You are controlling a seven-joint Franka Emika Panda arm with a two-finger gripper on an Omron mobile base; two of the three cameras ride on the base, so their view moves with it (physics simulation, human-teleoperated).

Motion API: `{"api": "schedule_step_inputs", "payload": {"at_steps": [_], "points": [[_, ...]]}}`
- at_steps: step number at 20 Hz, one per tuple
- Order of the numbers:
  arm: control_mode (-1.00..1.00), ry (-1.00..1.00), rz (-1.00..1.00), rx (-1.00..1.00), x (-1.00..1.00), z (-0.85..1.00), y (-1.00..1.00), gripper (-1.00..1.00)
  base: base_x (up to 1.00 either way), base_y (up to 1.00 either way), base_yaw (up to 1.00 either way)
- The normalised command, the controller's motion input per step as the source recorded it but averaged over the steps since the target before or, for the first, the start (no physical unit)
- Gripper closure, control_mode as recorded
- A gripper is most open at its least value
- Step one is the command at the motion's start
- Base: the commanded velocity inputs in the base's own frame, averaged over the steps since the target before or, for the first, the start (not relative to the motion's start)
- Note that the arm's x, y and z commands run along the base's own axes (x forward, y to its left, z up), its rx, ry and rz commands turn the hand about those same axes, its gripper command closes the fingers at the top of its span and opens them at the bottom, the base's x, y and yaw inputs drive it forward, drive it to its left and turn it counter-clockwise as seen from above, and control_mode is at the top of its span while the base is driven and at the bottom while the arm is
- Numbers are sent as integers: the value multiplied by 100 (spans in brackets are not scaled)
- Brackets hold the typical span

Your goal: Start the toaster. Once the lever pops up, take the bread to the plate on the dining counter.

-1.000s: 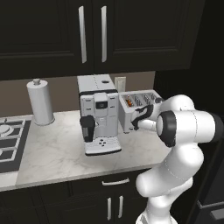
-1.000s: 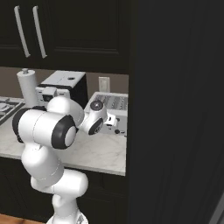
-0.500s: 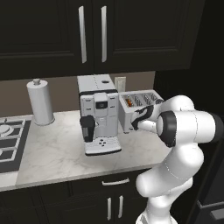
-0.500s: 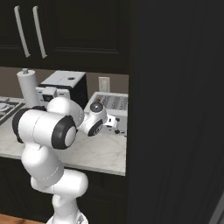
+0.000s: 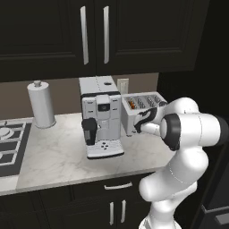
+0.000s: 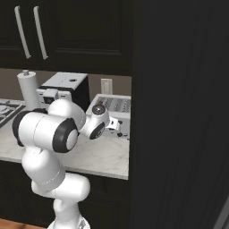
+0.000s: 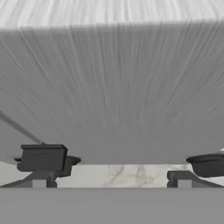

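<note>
Gripper (image 7: 112,173) jaws spread wide, close against the toaster (image 5: 142,111) front. Toaster sits on the marble worktop (image 5: 58,156) at the coffee machine's (image 5: 101,116) three o'clock. Bread (image 5: 131,104) shows in a slot. No legible writing.

arm wrist at toaster (image 6: 117,107) front | coffee machine (image 6: 67,87) left
</note>
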Motion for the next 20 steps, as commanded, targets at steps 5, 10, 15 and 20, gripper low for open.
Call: {"api": "schedule_step_inputs", "payload": {"at_steps": [5,10,15,20], "points": [[-100,-10,0,0,-11,1,0,-100,0,0,0],[-100,-18,0,0,-19,10,0,-100,0,0,0],[-100,-19,0,0,-21,13,0,-100,0,0,0],[-100,-20,0,0,-17,14,0,-100,0,0,0]]}}
